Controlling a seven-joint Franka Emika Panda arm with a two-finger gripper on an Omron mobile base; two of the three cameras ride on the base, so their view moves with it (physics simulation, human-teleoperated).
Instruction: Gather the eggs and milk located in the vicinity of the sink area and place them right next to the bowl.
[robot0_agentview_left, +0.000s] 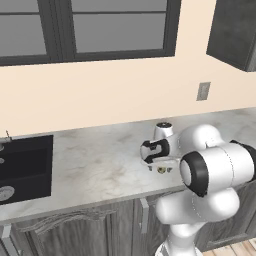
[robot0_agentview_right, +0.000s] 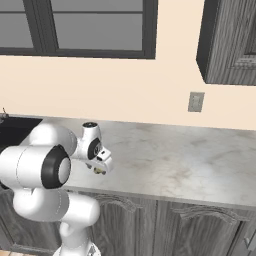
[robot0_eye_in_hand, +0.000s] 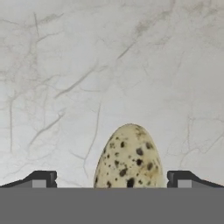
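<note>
A pale tan, dark-speckled egg (robot0_eye_in_hand: 129, 157) stands between my gripper's (robot0_eye_in_hand: 111, 180) two fingertips in the hand view, with a gap on each side of it. The fingers (robot0_eye_in_hand: 41, 179) are spread wide, so the gripper is open around the egg. From the base cameras the egg (robot0_agentview_left: 161, 170) (robot0_agentview_right: 99, 171) shows as a small ball just under the hand (robot0_agentview_left: 156, 150), low over the marble counter (robot0_agentview_left: 100, 160). The black sink (robot0_agentview_left: 25, 167) lies far to the left. The milk and the bowl are out of view.
The counter's front edge (robot0_agentview_left: 100, 200) runs just below the hand, with grey cabinet doors under it. A wall outlet (robot0_agentview_left: 203, 91) and an upper cabinet (robot0_agentview_right: 230, 40) are at the right. Bare marble (robot0_agentview_right: 190, 160) stretches to the right of the hand.
</note>
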